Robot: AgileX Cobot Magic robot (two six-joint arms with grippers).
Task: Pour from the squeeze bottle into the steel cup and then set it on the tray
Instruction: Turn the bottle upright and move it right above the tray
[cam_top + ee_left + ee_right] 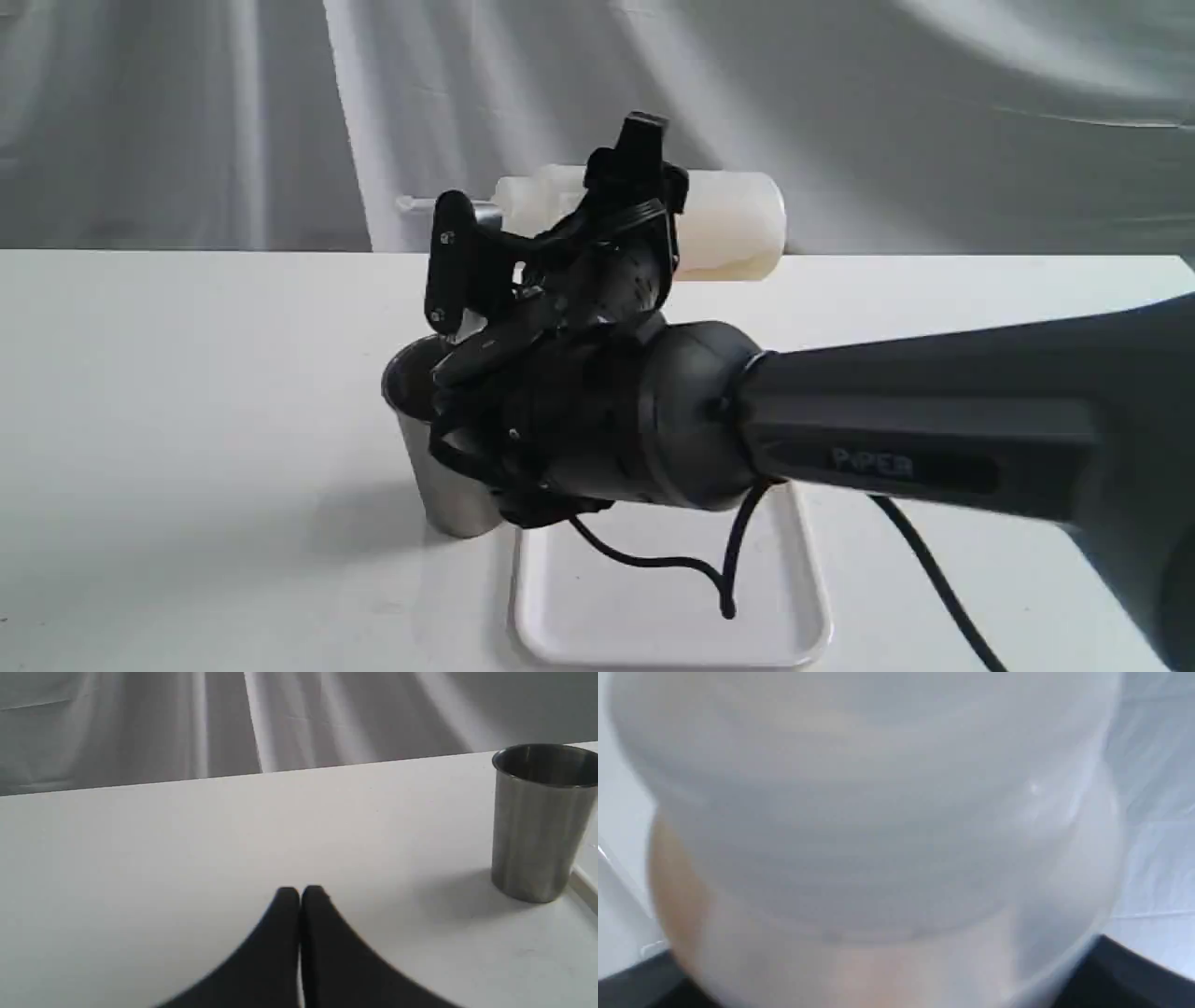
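The right forearm (934,420) looms closest. Its right tool (639,201) is clamped on the squeeze bottle (733,224), which lies level, nozzle toward 9 o'clock, above the steel cup (439,485). The cup stands on the desk (187,420) at 10 o'clock of the tray (616,607). The left tool (300,895) is pressed together, empty. The bottle looks light and soft-walled: grip mid-body, gently.

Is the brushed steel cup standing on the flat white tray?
No, the brushed steel cup stands upright on the white table, beside the flat white tray.
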